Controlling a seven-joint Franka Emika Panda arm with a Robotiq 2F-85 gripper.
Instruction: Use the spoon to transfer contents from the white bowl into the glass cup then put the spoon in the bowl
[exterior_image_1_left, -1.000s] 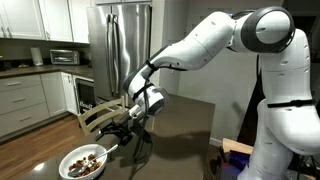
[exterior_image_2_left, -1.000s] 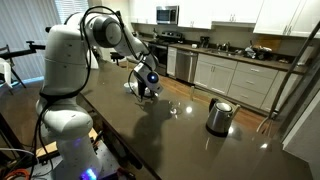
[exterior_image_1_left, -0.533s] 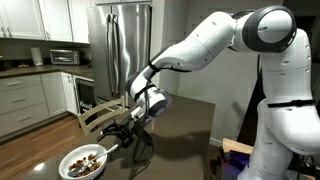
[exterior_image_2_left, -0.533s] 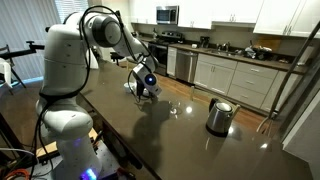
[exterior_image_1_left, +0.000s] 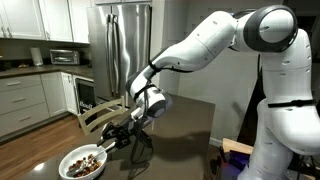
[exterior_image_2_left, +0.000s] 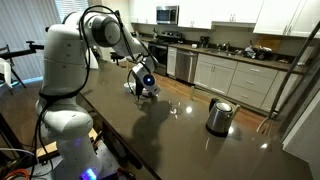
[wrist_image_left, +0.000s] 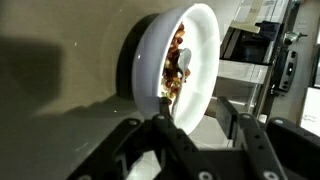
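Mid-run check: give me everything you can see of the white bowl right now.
The white bowl is round, shallow and glossy, like ceramic or plastic, and rests upright on the dark table. It holds brown and dark lumpy pieces, with a pale spoon bowl lying among them. In the wrist view its thick white rim fills the centre. The gripper hovers beside it; whether anything touches the rim is unclear.

The tool (exterior_image_1_left: 120, 133) sits a little lower and a little closer to the white bowl (exterior_image_1_left: 84, 161) than it did a second ago. The arm (exterior_image_1_left: 190, 48) tips down a tiny bit with it. In an exterior view the tool (exterior_image_2_left: 146, 88) shifts only slightly over the bench (exterior_image_2_left: 190, 140).
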